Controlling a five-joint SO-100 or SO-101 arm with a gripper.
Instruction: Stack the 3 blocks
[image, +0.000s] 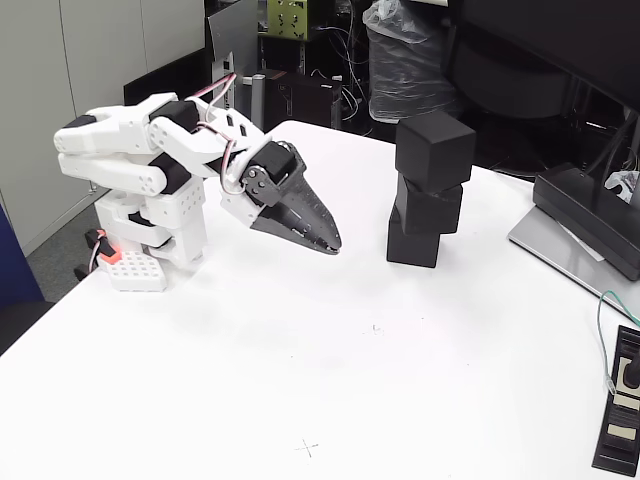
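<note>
White tabletop (330, 380) fills the fixed view, with a cluttered lab backdrop of cables and dark equipment behind it. On the left sits the white arm (150, 165), folded low over its base, its forearm reaching toward the middle of the table. The gripper (325, 240) points down and to the right, tip hovering several centimetres above the surface, and its two dark fingers (300, 215) look pressed together to a point, holding nothing. Over to the right of it, well clear of the tip, stands the tower: three black cubes, one on another. The bottom cube (413, 243) rests on the table, the middle cube (429, 206) sits on it slightly twisted, and the top cube (435, 150) is turned at a noticeable angle, overhanging a little. At the far right edge lies a flat black device on a grey base (585, 235), and a small black box (622, 415) sits by the lower right corner, a thin cable running up from it.
</note>
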